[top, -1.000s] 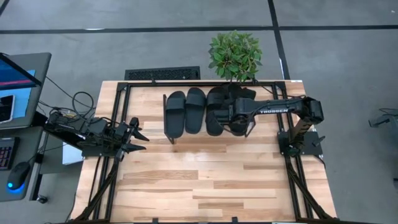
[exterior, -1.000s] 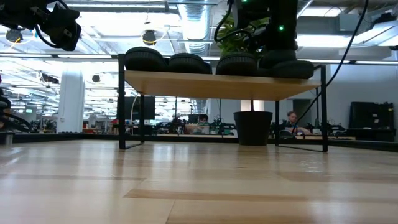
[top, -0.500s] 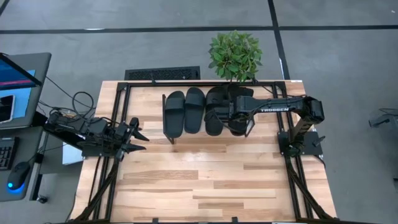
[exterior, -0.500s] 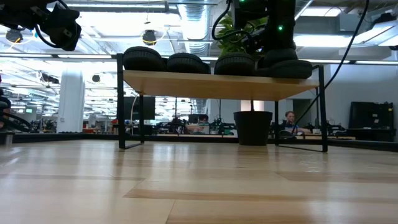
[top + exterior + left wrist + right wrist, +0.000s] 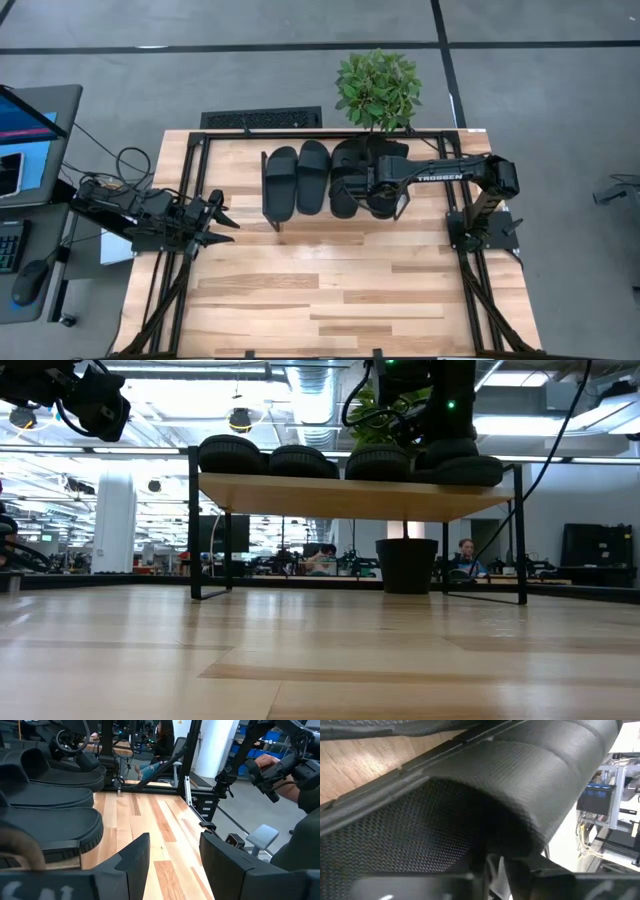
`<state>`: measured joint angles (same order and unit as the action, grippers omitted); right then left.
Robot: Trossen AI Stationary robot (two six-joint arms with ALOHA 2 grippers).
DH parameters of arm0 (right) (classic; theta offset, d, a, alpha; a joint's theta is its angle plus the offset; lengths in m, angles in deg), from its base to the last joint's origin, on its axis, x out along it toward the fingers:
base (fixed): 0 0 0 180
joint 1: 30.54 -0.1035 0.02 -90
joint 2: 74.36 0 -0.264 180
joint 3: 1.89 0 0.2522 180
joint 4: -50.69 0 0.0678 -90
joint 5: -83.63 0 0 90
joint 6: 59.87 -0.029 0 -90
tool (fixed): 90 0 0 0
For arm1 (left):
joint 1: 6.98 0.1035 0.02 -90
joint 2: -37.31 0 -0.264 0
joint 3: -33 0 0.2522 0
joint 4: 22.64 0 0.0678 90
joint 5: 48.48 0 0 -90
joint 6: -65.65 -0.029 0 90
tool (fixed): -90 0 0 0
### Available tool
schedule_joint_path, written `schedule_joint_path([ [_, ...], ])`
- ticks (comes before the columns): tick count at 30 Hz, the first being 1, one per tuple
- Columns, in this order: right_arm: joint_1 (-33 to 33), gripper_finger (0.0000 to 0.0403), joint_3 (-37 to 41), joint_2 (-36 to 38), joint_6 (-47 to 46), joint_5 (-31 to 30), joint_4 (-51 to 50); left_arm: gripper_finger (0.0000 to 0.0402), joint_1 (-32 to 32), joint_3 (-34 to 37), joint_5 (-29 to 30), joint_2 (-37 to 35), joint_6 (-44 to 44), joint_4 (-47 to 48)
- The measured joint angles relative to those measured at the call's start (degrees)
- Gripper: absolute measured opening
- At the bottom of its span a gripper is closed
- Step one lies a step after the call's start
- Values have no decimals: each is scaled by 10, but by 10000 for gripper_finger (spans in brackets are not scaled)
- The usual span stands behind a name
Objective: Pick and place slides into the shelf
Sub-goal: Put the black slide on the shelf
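Several black slides stand side by side on the shelf (image 5: 350, 498) at the table's far side: one at the left (image 5: 280, 182), one beside it (image 5: 313, 175), a third (image 5: 345, 180) and the rightmost slide (image 5: 394, 152). My right gripper (image 5: 372, 190) reaches in from the table's right and slants down onto the rightmost slide; in its wrist view the fingers (image 5: 495, 865) stand nearly together at the strap. My left gripper (image 5: 222, 222) hovers open and level by the table's left edge, with nothing between its fingers (image 5: 175, 855). My right gripper meets the rightmost slide at the edge of its wide strap (image 5: 522, 842), which runs down between the two nearly closed fingers. It comes slanting down from the table's right. The gripper's own body hides the exact place. The slide lies with its sole on the shelf (image 5: 462, 470).
A potted plant (image 5: 378, 88) stands just behind the shelf, and a black grille (image 5: 262, 118) lies at the table's far edge. Black frame rails run along both sides. The table's near half (image 5: 330, 290) is bare wood. A laptop (image 5: 30, 140) sits off to the left.
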<state>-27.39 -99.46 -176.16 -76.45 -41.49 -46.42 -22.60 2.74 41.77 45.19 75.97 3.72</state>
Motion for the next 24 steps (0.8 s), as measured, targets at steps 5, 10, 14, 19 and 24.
schedule_joint_path([
  [5,0,83,-10,-2,4,-3,-6,160,0,0,0,0,0,0],
  [10,-1,117,-18,-3,8,-3,-14,160,0,0,0,0,0,0],
  [14,-1,152,-34,-5,5,1,-30,160,0,0,0,0,0,0],
  [19,-2,197,-63,-7,-1,13,-56,160,0,0,1,0,-1,0],
  [24,-11,230,-88,-8,-1,30,-63,160,0,0,1,0,-1,0],
])
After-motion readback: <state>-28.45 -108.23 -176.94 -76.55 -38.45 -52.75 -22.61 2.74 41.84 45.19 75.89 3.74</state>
